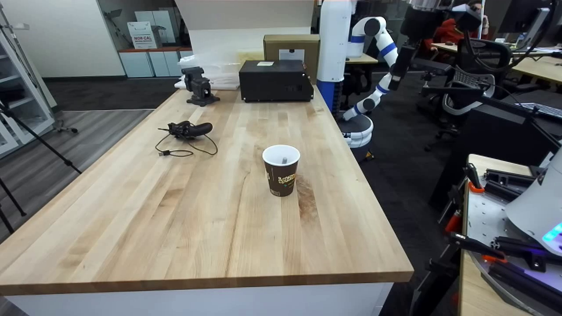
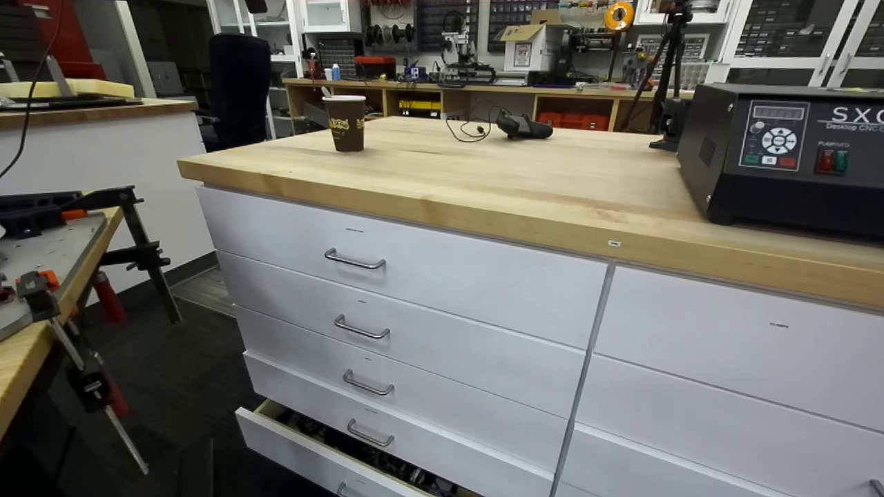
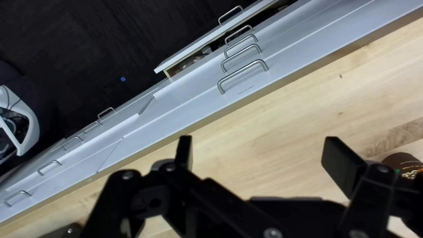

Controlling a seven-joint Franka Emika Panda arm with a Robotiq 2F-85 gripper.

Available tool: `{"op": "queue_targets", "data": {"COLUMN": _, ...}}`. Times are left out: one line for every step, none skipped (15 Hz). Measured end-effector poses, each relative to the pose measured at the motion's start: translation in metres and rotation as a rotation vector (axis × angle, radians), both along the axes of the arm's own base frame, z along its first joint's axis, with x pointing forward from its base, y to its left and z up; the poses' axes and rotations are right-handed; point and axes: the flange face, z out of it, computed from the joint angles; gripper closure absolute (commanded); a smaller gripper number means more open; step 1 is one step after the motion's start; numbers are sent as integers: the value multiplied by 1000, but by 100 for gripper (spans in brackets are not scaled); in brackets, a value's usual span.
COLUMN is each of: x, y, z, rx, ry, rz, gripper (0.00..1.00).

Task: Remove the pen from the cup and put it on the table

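The pen (image 1: 284, 160) leaned in the upright cup (image 1: 281, 181), which stood past the spread pincer (image 3: 261, 158) toward the wrist view's right edge.

Pen (image 1: 284, 160) inside upright cup (image 1: 280, 179) on wooden table (image 1: 206, 197)

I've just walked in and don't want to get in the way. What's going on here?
The job seems to be lifting the pen out of the cup and laying it on the table. Right now the robot hand is open and holds nothing, with the cup partly behind it at the edge of the wrist view. The cup stands upright on the table, one end of the pen showing inside.
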Motion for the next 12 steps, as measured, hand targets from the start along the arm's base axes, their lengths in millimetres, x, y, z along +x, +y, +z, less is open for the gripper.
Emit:
{"op": "queue_targets", "data": {"x": 2, "y": 11, "z": 1, "rx": -5, "ry": -2, "rz": 25, "gripper": 0}}
{"op": "queue_targets", "data": {"x": 5, "y": 23, "z": 3, "rx": -9, "ry": -4, "rz": 52, "gripper": 0}}
{"op": "queue_targets", "data": {"x": 8, "y": 36, "z": 5, "rx": -12, "ry": -7, "rz": 81, "gripper": 0}}
{"op": "queue_targets", "data": {"x": 11, "y": 49, "z": 7, "rx": -16, "ry": -8, "rz": 111, "gripper": 0}}
{"op": "queue_targets", "data": {"x": 15, "y": 64, "z": 10, "rx": -17, "ry": -9, "rz": 142, "gripper": 0}}
{"op": "queue_targets", "data": {"x": 18, "y": 78, "z": 12, "rx": -16, "ry": -8, "rz": 170, "gripper": 0}}
{"op": "queue_targets", "data": {"x": 21, "y": 94, "z": 13, "rx": -8, "ry": -3, "rz": 190, "gripper": 0}}
{"op": "queue_targets", "data": {"x": 25, "y": 109, "z": 14, "rx": 3, "ry": 7, "rz": 203, "gripper": 0}}
{"op": "queue_targets", "data": {"x": 29, "y": 124, "z": 15, "rx": 15, "ry": 19, "rz": 215, "gripper": 0}}
{"op": "queue_targets", "data": {"x": 34, "y": 139, "z": 15, "rx": 23, "ry": 31, "rz": 227, "gripper": 0}}
{"op": "queue_targets", "data": {"x": 39, "y": 153, "z": 15, "rx": 27, "ry": 40, "rz": 240, "gripper": 0}}
{"op": "queue_targets", "data": {"x": 46, "y": 167, "z": 15, "rx": 28, "ry": 49, "rz": 250, "gripper": 0}}
